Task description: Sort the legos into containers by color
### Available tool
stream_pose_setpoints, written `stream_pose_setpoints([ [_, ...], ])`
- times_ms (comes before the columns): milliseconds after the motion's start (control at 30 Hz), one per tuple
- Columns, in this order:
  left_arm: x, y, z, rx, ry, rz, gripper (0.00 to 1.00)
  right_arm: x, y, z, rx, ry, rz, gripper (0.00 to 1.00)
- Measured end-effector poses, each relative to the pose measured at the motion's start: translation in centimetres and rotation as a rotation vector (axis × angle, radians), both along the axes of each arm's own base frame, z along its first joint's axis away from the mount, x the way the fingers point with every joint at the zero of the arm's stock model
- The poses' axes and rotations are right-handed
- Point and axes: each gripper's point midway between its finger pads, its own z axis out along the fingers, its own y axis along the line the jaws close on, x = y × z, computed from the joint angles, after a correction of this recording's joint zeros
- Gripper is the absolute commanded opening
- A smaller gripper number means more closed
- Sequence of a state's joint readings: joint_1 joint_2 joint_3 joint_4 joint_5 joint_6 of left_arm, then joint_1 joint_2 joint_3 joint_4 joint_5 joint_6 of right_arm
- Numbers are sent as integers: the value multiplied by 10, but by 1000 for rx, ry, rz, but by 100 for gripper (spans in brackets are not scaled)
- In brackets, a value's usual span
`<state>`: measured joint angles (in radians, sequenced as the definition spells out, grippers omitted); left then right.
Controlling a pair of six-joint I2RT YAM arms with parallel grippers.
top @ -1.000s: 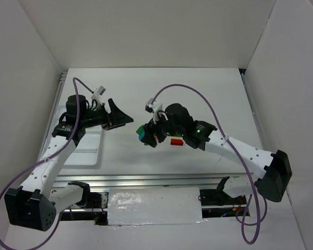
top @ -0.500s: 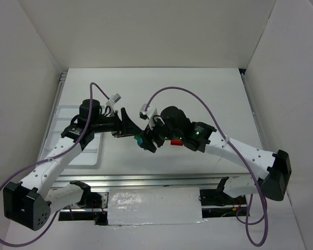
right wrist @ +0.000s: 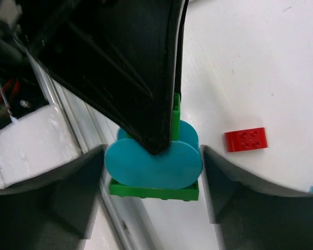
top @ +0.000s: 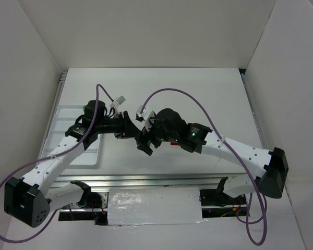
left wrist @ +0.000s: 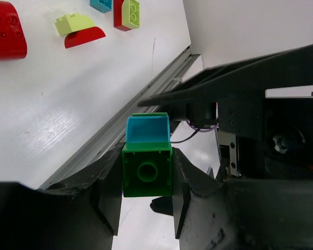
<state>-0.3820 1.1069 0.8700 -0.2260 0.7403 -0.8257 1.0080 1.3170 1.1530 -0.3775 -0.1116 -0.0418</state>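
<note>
A dark green lego with a teal lego stuck on it hangs in the air, pinched by its sides in my left gripper. In the right wrist view the same teal lego is a rounded piece on the green lego. My right gripper is open, with a fingertip clear of each side of the teal piece. The left gripper's black finger comes in from above. Overhead, the left gripper and right gripper meet over the table's middle. The white containers lie at the left.
Loose legos lie on the table: a red curved one, a lime one beside a red arch, a teal one, and a red-and-lime pair. A red brick lies right of the right gripper.
My left arm swung right from over the tray to the right gripper, and its open jaws closed on the green lego. The right gripper shifted slightly left with the stack.
</note>
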Motion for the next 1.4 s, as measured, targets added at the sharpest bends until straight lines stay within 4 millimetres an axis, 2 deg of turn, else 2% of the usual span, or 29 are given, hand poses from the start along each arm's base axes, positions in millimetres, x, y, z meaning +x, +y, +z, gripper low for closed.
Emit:
stream_pose_setpoints([
  [167,-1,-1,1,2,-22,-11,0,1,5,14,92,-15,-28,100],
  [333,0,-2,11,-16,-68,-10,0,-6,-17,34,213,6,-75,100],
  [467,3,-3,21,-34,-120,-15,0,5,-44,62,348,39,-146,100],
  [533,3,-3,26,-40,-157,-20,0,15,-65,72,441,66,-197,100],
  [600,2,-3,35,-59,-203,-29,0,22,-88,73,529,103,-246,100],
  [667,0,-4,53,-98,-281,-43,0,22,-99,70,583,153,-273,100],
  [833,-18,-3,91,-199,-456,-80,0,5,-83,77,696,284,-178,99],
  [967,-31,-1,110,-259,-544,-109,0,-9,-70,76,787,403,-84,97],
  [1067,-36,-1,114,-283,-563,-123,0,-15,-64,80,838,469,-31,94],
  [1267,-38,-1,114,-297,-573,-129,0,-31,-53,105,925,505,109,90],
  [1333,-38,-2,115,-302,-567,-128,0,-38,-48,110,935,509,148,87],
  [1400,-38,-2,115,-307,-564,-127,0,-42,-44,111,934,519,169,80],
])
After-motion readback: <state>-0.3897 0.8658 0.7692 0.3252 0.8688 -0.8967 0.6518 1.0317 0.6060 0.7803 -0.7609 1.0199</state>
